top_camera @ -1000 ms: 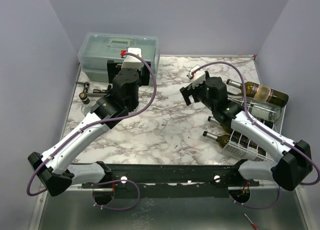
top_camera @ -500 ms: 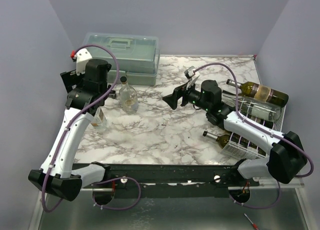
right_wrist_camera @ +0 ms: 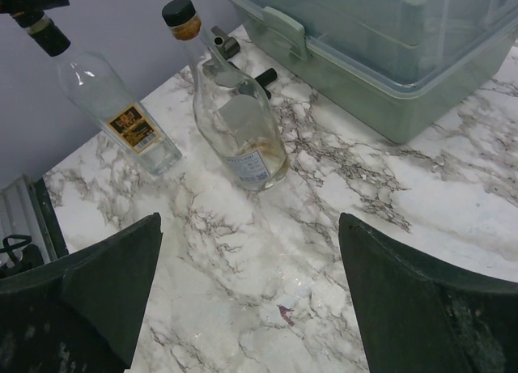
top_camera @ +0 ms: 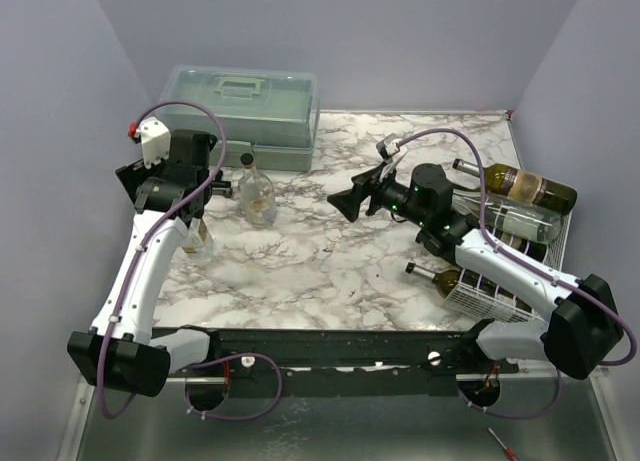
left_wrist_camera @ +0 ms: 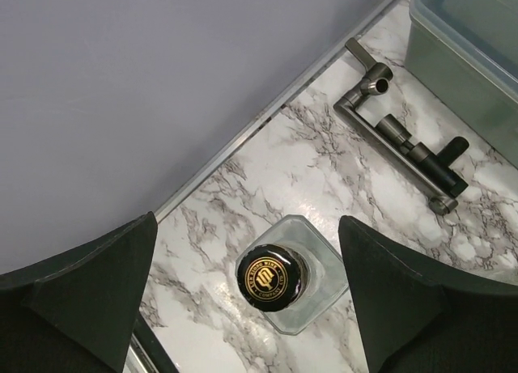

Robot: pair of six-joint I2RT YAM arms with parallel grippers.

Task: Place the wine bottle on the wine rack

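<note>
A clear square bottle (top_camera: pixel 198 241) with a black cap (left_wrist_camera: pixel 273 277) stands upright at the table's left. My left gripper (top_camera: pixel 172 193) hovers right above it, open, a finger (left_wrist_camera: pixel 89 296) on each side of the cap without touching. A clear flask-shaped bottle (top_camera: pixel 256 197) with a black cap stands to its right and also shows in the right wrist view (right_wrist_camera: pixel 235 122). My right gripper (top_camera: pixel 358 189) is open and empty, held above mid-table and pointing left at both bottles. The white wire wine rack (top_camera: pixel 490 296) at the right edge holds four lying bottles, one with a tan label (top_camera: pixel 525 186).
A translucent grey-green toolbox (top_camera: pixel 240 106) stands at the back left, also in the right wrist view (right_wrist_camera: pixel 388 57). A dark metal tool (left_wrist_camera: pixel 401 146) lies between it and the square bottle. The left wall is close behind the square bottle.
My left gripper has swung from in front of the toolbox to the left, over the square bottle, which uncovered the flask bottle. My right gripper has turned and reached leftward.
</note>
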